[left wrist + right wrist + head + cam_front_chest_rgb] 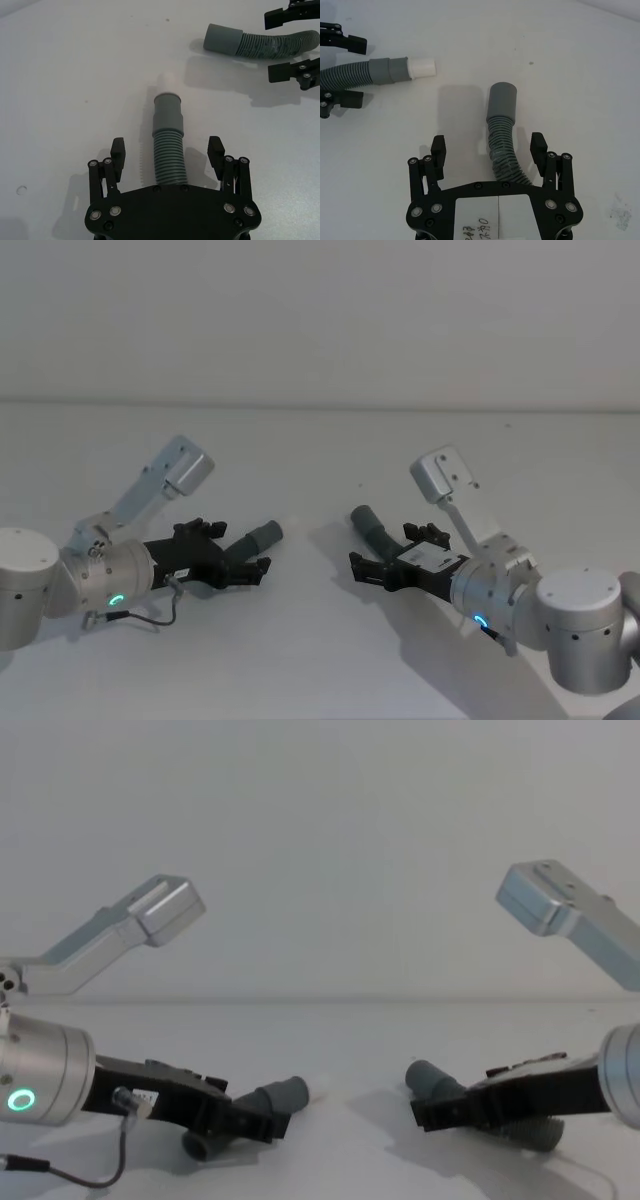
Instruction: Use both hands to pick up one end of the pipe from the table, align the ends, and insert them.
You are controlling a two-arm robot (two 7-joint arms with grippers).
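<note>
Open table (315, 595) between left cuff (168, 110) and right cuff (502, 100), left hand (167, 146) astride left pipe (169, 165), right hand (489, 145) astride right pipe (504, 160)

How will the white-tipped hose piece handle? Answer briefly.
Probably bendy: the white-tipped hose piece is corrugated. Likely to roll if nudged, being round on the flat table. Its ribs should give the left gripper, jaws open, decent purchase.

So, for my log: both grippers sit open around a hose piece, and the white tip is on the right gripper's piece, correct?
No. The white tip is on the left gripper's hose piece, as the left wrist view shows; the right gripper's hose piece has none.
</note>
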